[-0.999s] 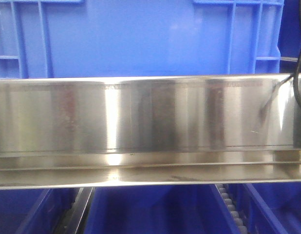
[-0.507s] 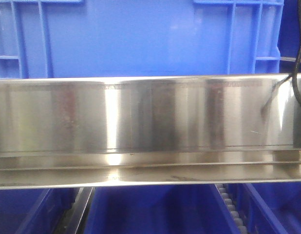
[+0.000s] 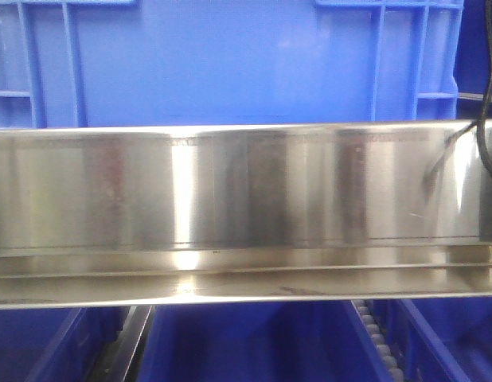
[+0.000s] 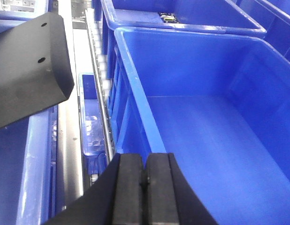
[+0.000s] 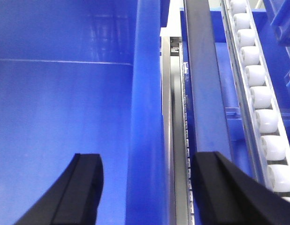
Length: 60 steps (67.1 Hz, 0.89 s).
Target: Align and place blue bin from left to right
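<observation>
Rollers (image 5: 260,96) flank blue bin (image 5: 145,93); right hand (image 5: 147,159) straddles rim

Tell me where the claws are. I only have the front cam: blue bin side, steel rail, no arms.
Observer: The right claw is open and straddles the right wall of the blue bin, with one finger inside and one outside.
Operator: Left?
Observer: The left claw is shut, pads together, over the bin's left rim. I cannot tell if it touches.
Operator: Anything in the bin?
Observer: No. Its floor shows bare in the left wrist view.
</observation>
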Each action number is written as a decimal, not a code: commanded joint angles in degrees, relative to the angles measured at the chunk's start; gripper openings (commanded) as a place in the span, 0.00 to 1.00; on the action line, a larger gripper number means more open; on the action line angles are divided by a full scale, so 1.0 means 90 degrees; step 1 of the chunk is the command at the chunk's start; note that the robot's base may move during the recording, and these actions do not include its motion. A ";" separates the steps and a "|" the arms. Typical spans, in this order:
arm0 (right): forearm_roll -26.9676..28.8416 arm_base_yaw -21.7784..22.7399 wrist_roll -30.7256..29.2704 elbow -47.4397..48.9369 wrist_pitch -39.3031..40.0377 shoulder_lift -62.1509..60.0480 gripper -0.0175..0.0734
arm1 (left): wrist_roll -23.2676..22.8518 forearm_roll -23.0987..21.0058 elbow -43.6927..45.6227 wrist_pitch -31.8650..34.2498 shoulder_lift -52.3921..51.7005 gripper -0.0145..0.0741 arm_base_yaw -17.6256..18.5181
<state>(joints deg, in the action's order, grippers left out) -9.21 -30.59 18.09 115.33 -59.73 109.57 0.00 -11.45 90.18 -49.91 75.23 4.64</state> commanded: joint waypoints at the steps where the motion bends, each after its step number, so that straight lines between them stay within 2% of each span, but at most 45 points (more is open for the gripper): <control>1: -0.0025 0.0024 0.0008 0.0061 -0.0004 -0.0001 0.53 | 0.0000 -0.0102 0.0043 0.0090 -0.0011 0.04 0.0041; 9: -0.0025 0.0024 0.0008 0.0061 -0.0004 -0.0001 0.50 | 0.0000 -0.0102 0.0043 0.0090 -0.0011 0.04 0.0041; 18: -0.0025 0.0024 0.0008 0.0061 -0.0040 -0.0001 0.35 | 0.0000 -0.0086 0.0043 0.0129 -0.0011 0.04 0.0135; 23: -0.0025 0.0024 0.0008 0.0061 -0.0130 -0.0001 0.23 | 0.0000 0.0089 0.0043 0.0386 0.0001 0.11 0.0413; 30: -0.0055 0.0024 0.0008 0.0061 -0.0163 -0.0001 0.10 | -0.0097 0.0284 0.0085 0.0825 0.0130 0.26 0.0838; 36: -0.0055 0.0024 0.0008 0.0061 -0.0178 -0.0001 0.11 | -0.0677 0.0892 0.0260 0.0978 0.0358 0.38 0.1135; 43: -0.0055 0.0024 0.0008 0.0061 -0.0178 -0.0001 0.11 | -0.1434 0.1927 0.0627 0.0967 0.0773 0.45 0.1436; 53: -0.0055 0.0024 -0.0004 0.0061 -0.0178 -0.0001 0.11 | -0.2612 0.3053 0.1562 0.0433 0.1567 0.46 0.1696; 60: -0.0055 0.0024 -0.0004 0.0061 -0.0178 -0.0001 0.11 | -0.2889 0.3601 0.2399 -0.0301 0.2190 0.46 0.1847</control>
<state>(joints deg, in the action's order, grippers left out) -9.11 -30.50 18.45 115.62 -60.07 109.57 -22.65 16.59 106.67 -48.29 91.88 20.01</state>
